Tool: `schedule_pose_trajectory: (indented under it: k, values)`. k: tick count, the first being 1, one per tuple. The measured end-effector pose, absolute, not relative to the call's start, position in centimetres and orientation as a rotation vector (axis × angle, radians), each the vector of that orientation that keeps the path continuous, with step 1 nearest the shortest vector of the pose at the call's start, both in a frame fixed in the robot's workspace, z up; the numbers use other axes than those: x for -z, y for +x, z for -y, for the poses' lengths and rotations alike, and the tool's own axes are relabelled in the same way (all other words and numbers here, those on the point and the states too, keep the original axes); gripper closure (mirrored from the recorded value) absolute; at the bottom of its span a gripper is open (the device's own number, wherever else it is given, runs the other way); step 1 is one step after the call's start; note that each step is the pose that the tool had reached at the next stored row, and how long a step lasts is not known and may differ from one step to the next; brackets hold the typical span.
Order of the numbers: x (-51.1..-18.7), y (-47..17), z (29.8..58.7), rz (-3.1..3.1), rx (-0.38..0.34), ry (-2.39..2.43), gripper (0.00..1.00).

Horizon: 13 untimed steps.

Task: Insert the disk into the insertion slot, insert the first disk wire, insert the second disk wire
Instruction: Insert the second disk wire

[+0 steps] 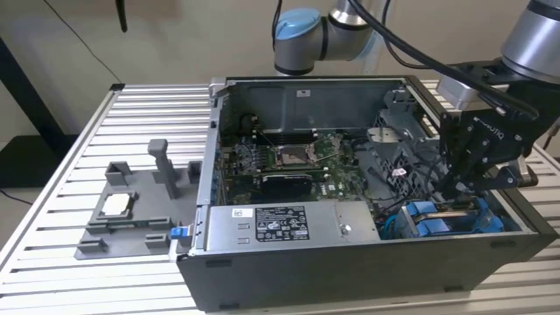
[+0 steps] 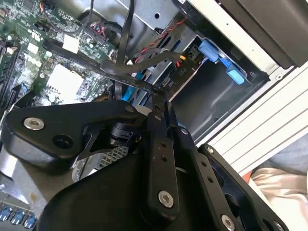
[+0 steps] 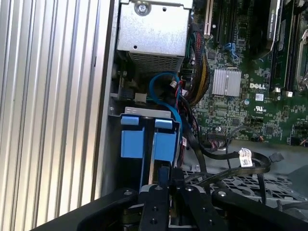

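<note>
The gripper reaches down into the near corner of the open computer case on the exterior view's right, its fingers pinched together on the end of a thin black wire, presumably to bring it to the drive. The disk sits seated in the insertion slot, blue carrier tabs outward. Loose black cables cross the cage beside it and crowd the approach. On the exterior view's left, a grey plastic tray lies well apart.
</note>
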<state>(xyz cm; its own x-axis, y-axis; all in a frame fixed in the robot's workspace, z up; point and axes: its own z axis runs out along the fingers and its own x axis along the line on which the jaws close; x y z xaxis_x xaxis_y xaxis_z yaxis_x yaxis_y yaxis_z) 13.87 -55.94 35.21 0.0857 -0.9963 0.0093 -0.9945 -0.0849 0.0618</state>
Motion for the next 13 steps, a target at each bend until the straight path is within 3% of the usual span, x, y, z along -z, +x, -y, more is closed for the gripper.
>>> schedule_pose_trajectory:
  k: [13]
  values:
    - [-34.62,14.13,55.99,2.105,0.056,2.263,0.84]
